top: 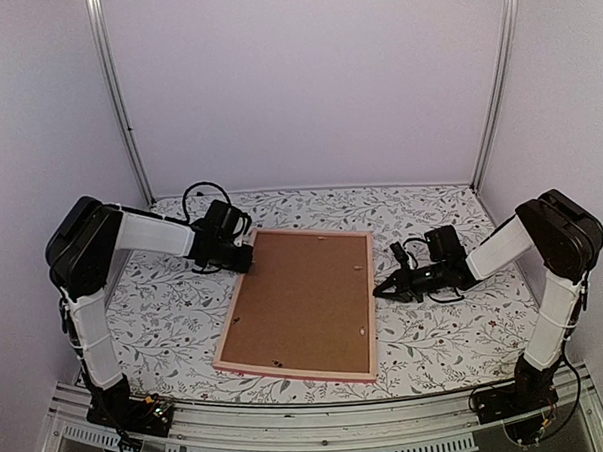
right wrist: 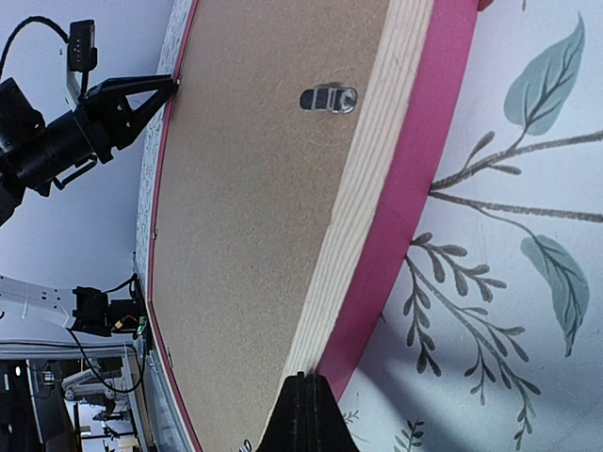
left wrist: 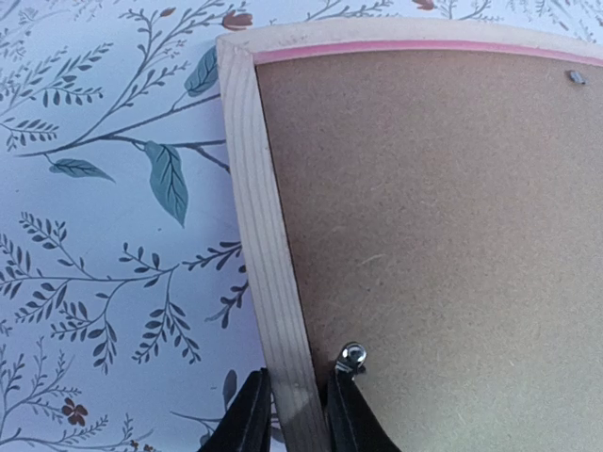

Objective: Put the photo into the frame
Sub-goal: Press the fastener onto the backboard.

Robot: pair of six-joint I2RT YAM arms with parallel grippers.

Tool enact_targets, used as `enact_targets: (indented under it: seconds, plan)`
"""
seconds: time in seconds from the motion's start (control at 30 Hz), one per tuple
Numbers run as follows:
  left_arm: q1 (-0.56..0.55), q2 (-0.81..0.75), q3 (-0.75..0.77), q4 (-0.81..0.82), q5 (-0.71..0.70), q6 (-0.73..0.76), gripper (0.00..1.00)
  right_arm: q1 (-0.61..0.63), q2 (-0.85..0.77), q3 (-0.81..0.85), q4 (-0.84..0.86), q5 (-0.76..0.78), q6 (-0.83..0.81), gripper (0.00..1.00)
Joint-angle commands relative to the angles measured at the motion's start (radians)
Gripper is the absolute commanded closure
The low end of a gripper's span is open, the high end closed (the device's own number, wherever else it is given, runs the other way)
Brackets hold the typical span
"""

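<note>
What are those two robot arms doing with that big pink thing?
That's a picture frame, lying face down on the table with its brown back up. The left gripper is opening over the frame's left rail near the far corner. The right gripper, shut, points at the right rail. No photo is in sight.

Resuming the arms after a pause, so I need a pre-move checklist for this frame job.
1. Left gripper holds wooden rail of pink rectangular picture frame: not ok, fingers are opening over it.
2. Right gripper free: ok, shut, beside the frame's edge.
3. Brown backing board removed: not ok, it sits in the frame.
4. Metal tab turned aside: not ok, it lies over the board.
5. Photo located: cannot tell, none in view.
</note>
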Motion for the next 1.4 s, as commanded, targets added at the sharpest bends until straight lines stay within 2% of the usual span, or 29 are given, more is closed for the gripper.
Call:
enact_targets:
  seconds: [0.0,0.07,0.2,0.53,1.1,1.37]
  plan:
    - [0.015,-0.012,-0.022,-0.014,0.094,-0.036,0.72,-0.014,0.063,-0.024,-0.237,0.17,-0.047,1.0]
    - [0.024,-0.02,-0.024,-0.015,0.095,-0.063,0.66,-0.023,0.051,-0.022,-0.25,0.175,-0.059,1.0]
    - [0.031,-0.028,0.002,-0.049,0.087,-0.114,0.61,-0.035,0.036,-0.021,-0.264,0.179,-0.077,1.0]
    - [0.055,-0.016,0.058,-0.112,0.036,-0.21,0.6,-0.036,0.056,-0.015,-0.258,0.164,-0.082,1.0]
    - [0.062,0.088,0.182,-0.17,0.023,-0.178,0.6,-0.037,0.05,-0.029,-0.256,0.167,-0.08,1.0]
    - [0.035,0.126,0.228,-0.264,-0.072,-0.134,0.6,-0.036,0.055,-0.033,-0.252,0.166,-0.078,1.0]
